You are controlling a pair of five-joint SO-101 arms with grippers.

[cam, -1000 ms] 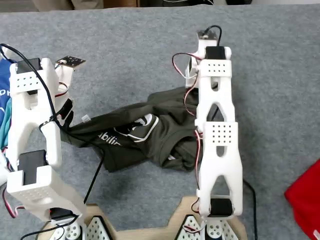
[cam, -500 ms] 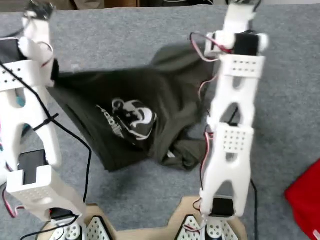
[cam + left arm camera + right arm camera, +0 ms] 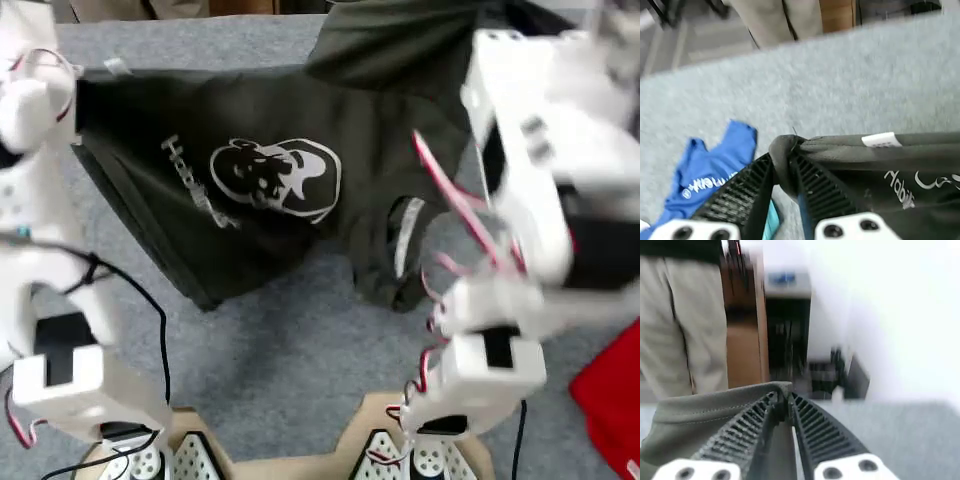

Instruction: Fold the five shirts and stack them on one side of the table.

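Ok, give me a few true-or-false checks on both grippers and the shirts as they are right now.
1. The left gripper is shut on an edge of the dark shirt. True.
2. The right gripper is open and holds nothing. False: it is shut on a hem of the dark shirt.
3. A blue shirt lies on the grey table. True.
4. The red shirt lies on top of the dark shirt. False: it lies apart from it, at the edge of the high view on the right arm's side.
5. The dark shirt's white print faces the high camera. True.
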